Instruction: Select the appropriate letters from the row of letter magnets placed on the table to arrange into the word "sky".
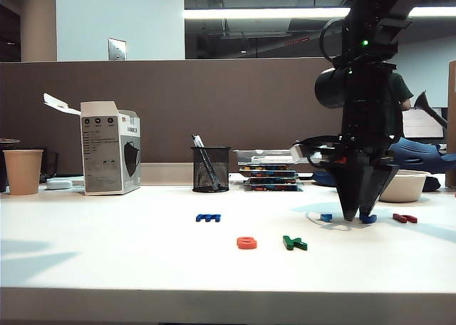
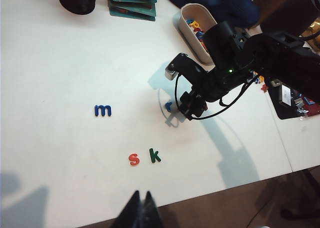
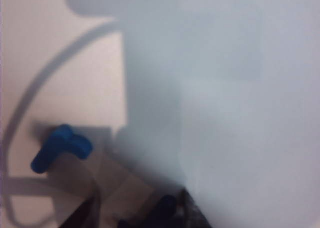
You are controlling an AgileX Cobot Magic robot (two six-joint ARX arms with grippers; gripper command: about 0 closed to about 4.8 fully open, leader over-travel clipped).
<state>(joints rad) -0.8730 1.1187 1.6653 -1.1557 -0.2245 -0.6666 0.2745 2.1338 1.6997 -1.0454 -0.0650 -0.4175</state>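
- Right gripper (image 1: pixel 359 217) down on the white table (image 1: pixel 128 261), about 3 o'clock in the exterior view, tips at the surface.
- Jaws part open around the small dark blue letter (image 1: pixel 368 218); contact not confirmed. Right wrist view blurred, dark blue shape sits between the fingertips (image 3: pixel 87 213).
- Light blue letter (image 1: pixel 326 217) just beside the gripper at its 9 o'clock; dark red letter (image 1: pixel 405 218) near at 3 o'clock.
- Orange-red "s" (image 2: pixel 134 159) and dark green "k" (image 2: pixel 155 155) lie flat side by side, near the front table edge, apart from the rest.
- Wide dark blue "m" (image 2: pixel 103 110) alone at 10 o'clock from the "s", bare table round it.
- Open white surface right of the "k".
- Left gripper (image 2: pixel 141 211) hangs above the front edge, 6 o'clock in its own view; jaws look nearly together, nothing held.
- Back edge crowded: paper cup (image 1: pixel 23 171), box (image 1: pixel 108 148), mesh pen cup (image 1: pixel 211 169), stacked trays (image 1: pixel 269 171), white bowl (image 1: pixel 406 186).
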